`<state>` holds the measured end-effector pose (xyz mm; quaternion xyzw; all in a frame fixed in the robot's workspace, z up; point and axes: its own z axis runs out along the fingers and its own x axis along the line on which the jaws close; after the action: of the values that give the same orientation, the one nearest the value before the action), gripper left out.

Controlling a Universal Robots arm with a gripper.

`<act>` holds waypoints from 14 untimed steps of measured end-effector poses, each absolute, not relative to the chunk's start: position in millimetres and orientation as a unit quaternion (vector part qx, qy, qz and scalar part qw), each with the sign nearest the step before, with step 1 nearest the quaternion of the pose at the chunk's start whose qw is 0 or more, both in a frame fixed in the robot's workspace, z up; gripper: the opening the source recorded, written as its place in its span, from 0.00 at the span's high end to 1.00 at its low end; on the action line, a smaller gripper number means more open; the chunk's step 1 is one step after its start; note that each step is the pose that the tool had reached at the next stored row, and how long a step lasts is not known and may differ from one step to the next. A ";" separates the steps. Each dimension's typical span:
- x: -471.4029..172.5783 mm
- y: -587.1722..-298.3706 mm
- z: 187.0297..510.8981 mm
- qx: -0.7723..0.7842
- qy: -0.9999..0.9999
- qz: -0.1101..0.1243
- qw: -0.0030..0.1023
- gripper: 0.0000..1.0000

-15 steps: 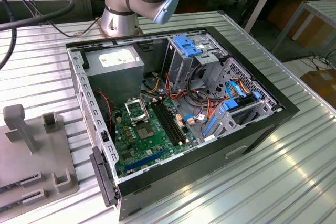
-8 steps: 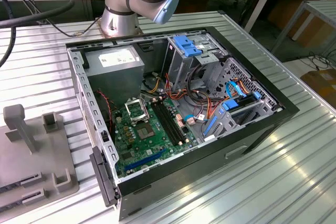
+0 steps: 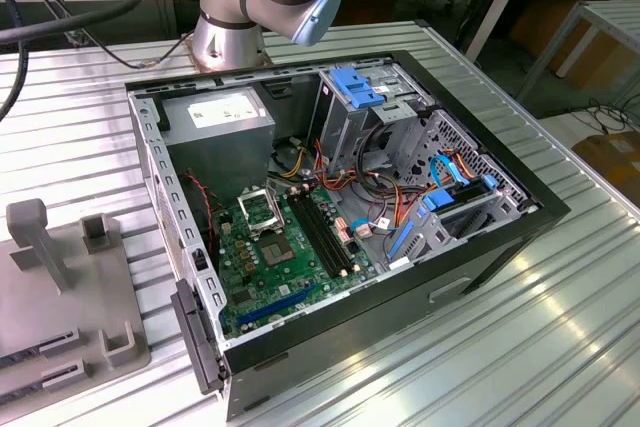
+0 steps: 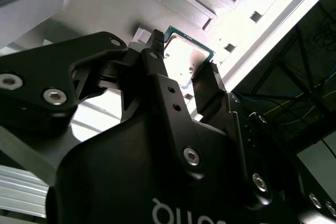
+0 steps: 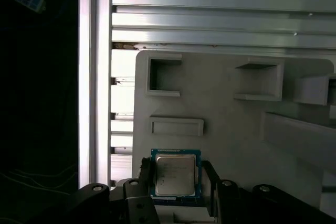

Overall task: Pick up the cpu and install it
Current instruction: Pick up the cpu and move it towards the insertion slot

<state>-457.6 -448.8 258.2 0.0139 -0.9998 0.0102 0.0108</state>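
- pale silvery metal marks the cpu (image 5: 176,174), which lies over the grey tray (image 5: 226,129), near its edge.
- the gripper (image 4: 184,55) is narrowed to the chip's width, one jaw against each opposite edge; we judge it clamped on the cpu.
- we see only thin edges held, so a jolt could tilt or drop the chip.
- a skewed chip could, we think, bend contacts in the black socket (image 3: 258,209) on the green board (image 3: 250,282).
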 end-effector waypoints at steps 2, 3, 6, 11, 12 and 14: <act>-457.7 -448.8 259.1 0.014 -1.000 0.010 0.011 0.53; -457.7 -448.8 259.3 0.014 -1.000 0.010 0.011 0.53; -457.7 -448.8 260.5 0.014 -1.000 0.010 0.011 0.53; -457.7 -448.8 262.9 0.014 -1.000 0.010 0.011 0.53; -457.6 -448.8 263.2 0.014 -1.000 0.010 0.011 0.53; -457.7 -448.8 264.1 0.014 -1.000 0.010 0.011 0.53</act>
<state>-457.7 -448.8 264.1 0.0139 -0.9998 0.0103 0.0111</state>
